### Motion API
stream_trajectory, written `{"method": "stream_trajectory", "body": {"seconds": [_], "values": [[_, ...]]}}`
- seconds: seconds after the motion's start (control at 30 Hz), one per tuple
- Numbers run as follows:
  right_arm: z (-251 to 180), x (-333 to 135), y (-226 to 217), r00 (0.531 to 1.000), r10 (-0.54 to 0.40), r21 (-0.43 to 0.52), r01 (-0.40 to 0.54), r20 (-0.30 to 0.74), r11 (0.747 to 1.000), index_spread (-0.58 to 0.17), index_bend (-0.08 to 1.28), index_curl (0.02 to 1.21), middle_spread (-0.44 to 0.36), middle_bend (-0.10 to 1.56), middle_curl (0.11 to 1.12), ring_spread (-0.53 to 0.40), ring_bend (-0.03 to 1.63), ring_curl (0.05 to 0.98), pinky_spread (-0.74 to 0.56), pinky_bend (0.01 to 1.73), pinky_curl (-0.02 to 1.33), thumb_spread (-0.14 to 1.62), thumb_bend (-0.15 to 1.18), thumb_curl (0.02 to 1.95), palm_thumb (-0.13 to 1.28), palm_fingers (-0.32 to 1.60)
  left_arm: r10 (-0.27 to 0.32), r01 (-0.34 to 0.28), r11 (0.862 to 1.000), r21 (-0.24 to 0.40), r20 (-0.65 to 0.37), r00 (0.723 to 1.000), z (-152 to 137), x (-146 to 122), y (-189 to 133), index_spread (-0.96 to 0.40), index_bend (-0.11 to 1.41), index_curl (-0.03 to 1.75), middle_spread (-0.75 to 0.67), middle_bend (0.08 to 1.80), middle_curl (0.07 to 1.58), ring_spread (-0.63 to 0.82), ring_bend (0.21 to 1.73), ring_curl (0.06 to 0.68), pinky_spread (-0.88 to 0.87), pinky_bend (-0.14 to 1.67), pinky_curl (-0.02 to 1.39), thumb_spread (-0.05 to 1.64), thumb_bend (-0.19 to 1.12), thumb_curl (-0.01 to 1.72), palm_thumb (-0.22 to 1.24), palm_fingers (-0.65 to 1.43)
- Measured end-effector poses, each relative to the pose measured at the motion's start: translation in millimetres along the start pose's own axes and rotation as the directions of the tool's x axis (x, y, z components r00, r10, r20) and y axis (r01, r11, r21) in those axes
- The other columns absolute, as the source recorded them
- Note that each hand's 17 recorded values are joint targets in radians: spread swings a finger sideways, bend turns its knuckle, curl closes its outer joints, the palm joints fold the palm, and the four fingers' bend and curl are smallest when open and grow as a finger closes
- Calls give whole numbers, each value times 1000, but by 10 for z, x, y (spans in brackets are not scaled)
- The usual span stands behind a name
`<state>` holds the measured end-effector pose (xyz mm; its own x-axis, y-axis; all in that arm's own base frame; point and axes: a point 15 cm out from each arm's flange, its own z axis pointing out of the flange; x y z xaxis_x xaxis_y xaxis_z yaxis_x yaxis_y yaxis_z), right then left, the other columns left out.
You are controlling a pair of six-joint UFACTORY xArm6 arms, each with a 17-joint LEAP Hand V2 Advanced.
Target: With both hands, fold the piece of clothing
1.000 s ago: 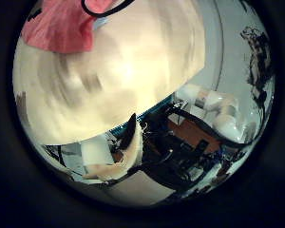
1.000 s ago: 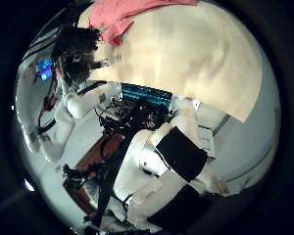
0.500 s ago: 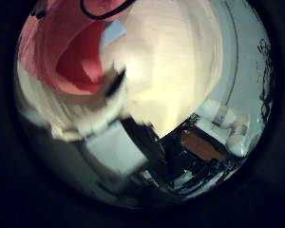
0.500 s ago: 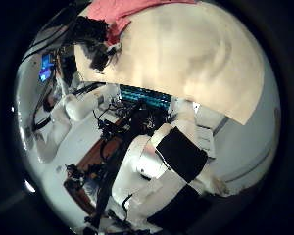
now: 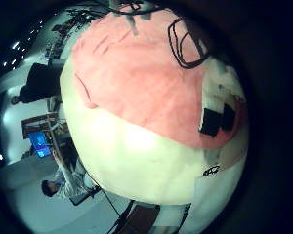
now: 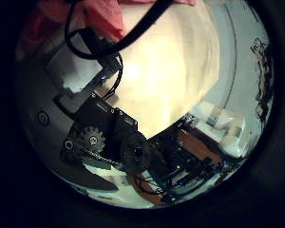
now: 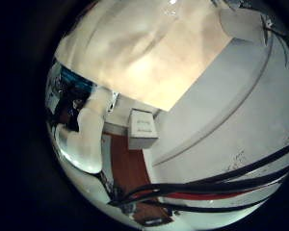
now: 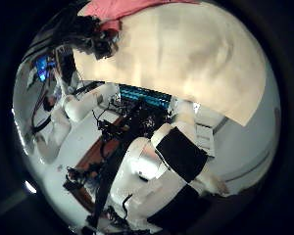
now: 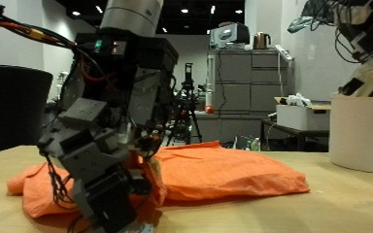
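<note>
An orange-pink cloth (image 9: 225,170) lies crumpled on the wooden table (image 9: 303,209). My left hand (image 9: 103,146) stands low at the cloth's near end, touching it, and what it does to the cloth is hidden. The left little finger side view is filled with cloth (image 5: 137,78) on the table (image 5: 137,156). The left thumb side view shows the hand's own geared parts (image 6: 95,133), with cloth (image 6: 104,14) behind them. My right hand (image 9: 368,44) hangs high above the table's other side, open and empty. Its thumb side view shows the cloth (image 8: 113,10) far off under the left hand (image 8: 88,39).
A white cylinder (image 9: 361,131) stands on the table below the right hand. Bare wood (image 8: 176,59) stretches from the cloth towards the right arm. Grey cabinets (image 9: 245,83) and a tripod stand behind the table.
The left hand has come down onto the cloth; its own parts now fill much of the thumb side view. The right hand has stayed where it was.
</note>
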<state>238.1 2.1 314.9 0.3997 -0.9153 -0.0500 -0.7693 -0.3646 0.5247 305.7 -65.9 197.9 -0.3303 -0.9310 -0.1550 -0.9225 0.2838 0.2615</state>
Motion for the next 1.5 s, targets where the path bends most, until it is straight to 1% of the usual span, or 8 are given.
{"method": "stream_trajectory", "body": {"seconds": [0.17,0.4,0.53,0.67,0.83,1.03,1.23,1.5], "values": [[53,104,-472,1000,-10,58,11,-18,998,-283,168,331,85,196,306,212,260,263,374,195,308,1372,5,231,595,250,12,-12,1000,-18,6,1000,-250,-123,158,-463,604,239,-504,819,1116,-425,1488,595,-538,1390,706,1069,173,652,986,893],[122,72,-1139,999,-43,196,39,20,980,-265,149,304,81,200,324,189,277,272,329,212,316,1256,-27,225,485,202,17,-17,1000,-19,21,1000,-523,-221,252,-543,684,289,-554,822,1230,-415,1543,612,-538,1452,723,1087,141,704,980,825],[598,13,-1383,998,-61,226,52,34,973,-260,153,292,80,198,329,184,277,269,309,224,320,1185,-21,238,479,187,18,-18,1000,-25,22,1000,-628,-246,285,-571,712,326,-572,825,1278,-408,1571,617,-541,1478,725,1094,126,729,983,800],[819,-28,-1599,998,-66,298,60,8,953,-245,160,291,79,195,332,181,276,269,297,225,321,1123,-19,257,500,179,24,-24,999,-22,23,999,-744,-257,303,-589,730,370,-583,826,1319,-402,1596,619,-537,1499,724,1102,107,748,977,774],[923,-123,-1706,997,-72,319,68,0,945,-209,155,286,79,192,335,184,284,272,290,237,325,1087,-24,268,500,166,30,-29,999,-23,24,999,-862,-273,318,-605,737,435,-591,832,1355,-397,1619,618,-529,1527,721,1107,91,771,985,750],[776,-111,-1952,999,-43,447,40,-3,894,-181,167,285,86,200,340,182,299,272,281,231,322,1067,-19,284,526,180,35,-34,999,-34,26,999,-909,-258,365,-619,722,532,-596,843,1385,-390,1646,615,-518,1555,716,1113,67,786,989,727],[532,-117,-1855,999,-27,513,32,-17,858,-174,170,297,80,206,346,181,299,271,278,211,316,1059,-22,295,537,222,35,-34,998,-44,35,999,-886,-279,377,-630,688,653,-597,858,1402,-384,1666,608,-510,1581,710,1117,48,799,999,705],[711,-129,-1844,1000,-16,489,14,1,872,-171,174,306,81,212,355,193,299,270,295,182,307,1047,-18,307,578,224,42,-40,998,-54,37,998,-965,-265,418,-643,614,841,-594,877,1414,-378,1691,600,-503,1615,698,1125,26,813,1008,686]]}}
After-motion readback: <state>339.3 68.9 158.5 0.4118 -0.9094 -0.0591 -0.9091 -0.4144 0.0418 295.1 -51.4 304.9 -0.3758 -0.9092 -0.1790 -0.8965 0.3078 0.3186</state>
